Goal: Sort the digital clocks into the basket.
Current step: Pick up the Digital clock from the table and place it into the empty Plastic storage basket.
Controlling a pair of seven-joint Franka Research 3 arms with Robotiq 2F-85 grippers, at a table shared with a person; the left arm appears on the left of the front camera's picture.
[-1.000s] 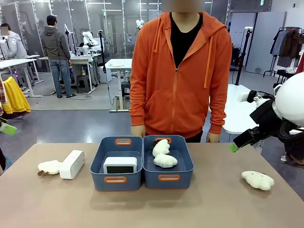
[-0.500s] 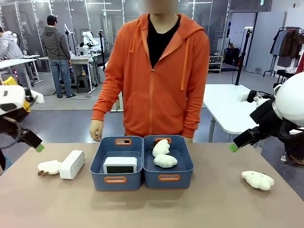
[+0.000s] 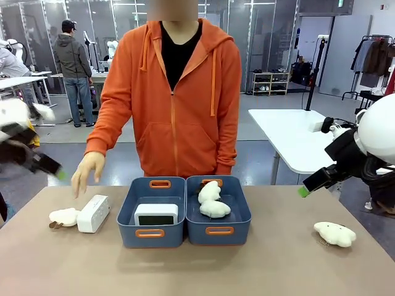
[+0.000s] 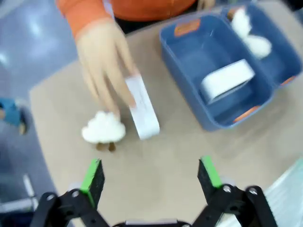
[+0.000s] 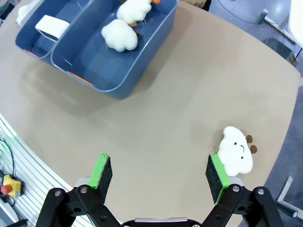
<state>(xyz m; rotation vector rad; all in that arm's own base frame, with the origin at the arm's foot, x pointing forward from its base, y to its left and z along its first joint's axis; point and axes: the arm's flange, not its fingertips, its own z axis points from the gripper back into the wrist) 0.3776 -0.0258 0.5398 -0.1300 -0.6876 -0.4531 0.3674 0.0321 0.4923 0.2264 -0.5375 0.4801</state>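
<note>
One digital clock point(image 4: 142, 108) is shown by the left wrist view lying on the table point(image 4: 180, 151) ahead of the left tool point(image 4: 150, 172), which is spread apart, under a person's hand point(image 4: 105, 61). The other clock point(image 4: 226, 80) is held in the basket point(image 4: 199, 56) beyond, two plush toys point(image 3: 215, 209) in the neighbouring bin point(image 3: 242, 217). The right tool point(image 5: 160, 172), also spread, is seen beside a third toy point(image 5: 235, 152).

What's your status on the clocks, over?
Left gripper and right gripper open, empty. One digital clock in left basket; second clock on table outside it. Person's hand over second clock, in the way.
</note>
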